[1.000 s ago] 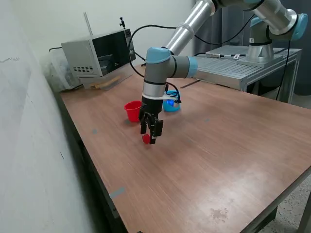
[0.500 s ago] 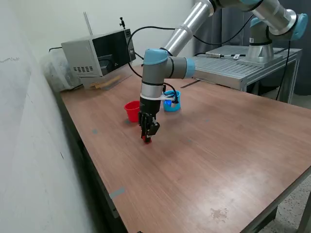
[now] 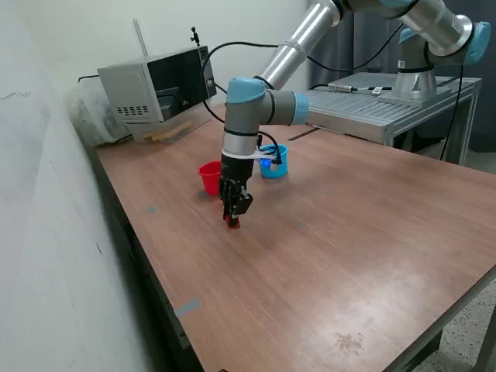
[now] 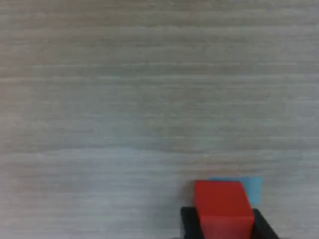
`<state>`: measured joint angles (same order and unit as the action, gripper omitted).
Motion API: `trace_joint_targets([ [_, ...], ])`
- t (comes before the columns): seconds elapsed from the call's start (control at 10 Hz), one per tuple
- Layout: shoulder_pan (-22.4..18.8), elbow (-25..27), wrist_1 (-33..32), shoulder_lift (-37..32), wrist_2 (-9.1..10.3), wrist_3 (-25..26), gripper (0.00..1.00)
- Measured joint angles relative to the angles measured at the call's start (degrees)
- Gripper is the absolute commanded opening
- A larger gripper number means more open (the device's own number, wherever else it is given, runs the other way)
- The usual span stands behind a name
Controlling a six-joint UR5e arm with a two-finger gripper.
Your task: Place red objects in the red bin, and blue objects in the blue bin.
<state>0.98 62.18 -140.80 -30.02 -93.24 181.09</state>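
A wooden tabletop (image 3: 341,256) carries everything; the arm reaches down at a slight tilt over it, toward the edge by the wall; the red cup (image 3: 209,177) stands just behind the arm, the light blue cup (image 3: 274,161) beside it, farther from that edge; the gripper (image 3: 232,220) is closed on a red cube (image 4: 222,208), held between its black fingers (image 4: 188,226) at the tabletop's surface.

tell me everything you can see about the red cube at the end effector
The red cube is small, solid, plain red, with a matte, smooth look and crisp edges. In the wrist view it sits between the end effector's two dark fingers, which flank it on both sides. In the exterior view it is low at the wooden table, near the red cup; whether it touches the table is unclear.
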Motion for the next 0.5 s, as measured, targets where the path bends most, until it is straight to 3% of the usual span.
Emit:
trace_joint_targets([
  [0.5,2.0,2.67,1.09,-8.21,-0.15,-4.12,0.0],
])
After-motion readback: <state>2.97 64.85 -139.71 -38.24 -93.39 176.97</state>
